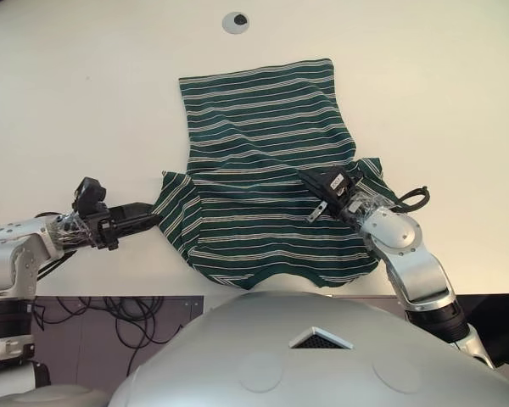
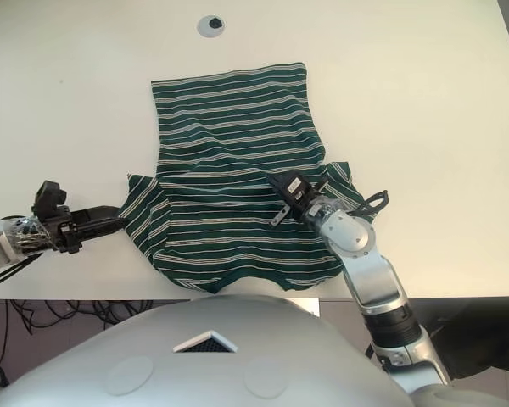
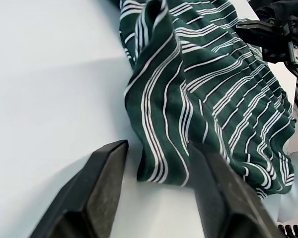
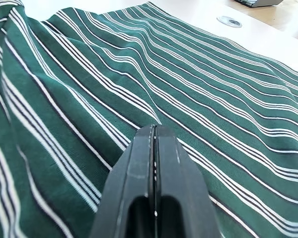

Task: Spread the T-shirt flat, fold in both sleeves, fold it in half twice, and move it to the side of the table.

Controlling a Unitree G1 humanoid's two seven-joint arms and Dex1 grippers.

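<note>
A dark green T-shirt with white stripes (image 1: 263, 153) lies on the white table (image 1: 68, 102), its hem toward the far edge and its collar toward me. The left sleeve (image 3: 159, 99) is bunched and wrinkled. My left gripper (image 1: 153, 219) is low on the table at that sleeve's tip, open, and the sleeve's edge lies between its two fingers (image 3: 107, 168). My right gripper (image 1: 310, 180) is over the shirt's middle right, near the right sleeve. In the right wrist view its fingers (image 4: 153, 130) are pressed together just above the striped cloth, and no fabric shows between them.
A round grey grommet (image 1: 235, 22) sits in the table near the far edge. The table's front edge runs just below the shirt's collar. Wide bare tabletop lies to the left and right of the shirt. Cables (image 1: 127, 318) hang under the table at the left.
</note>
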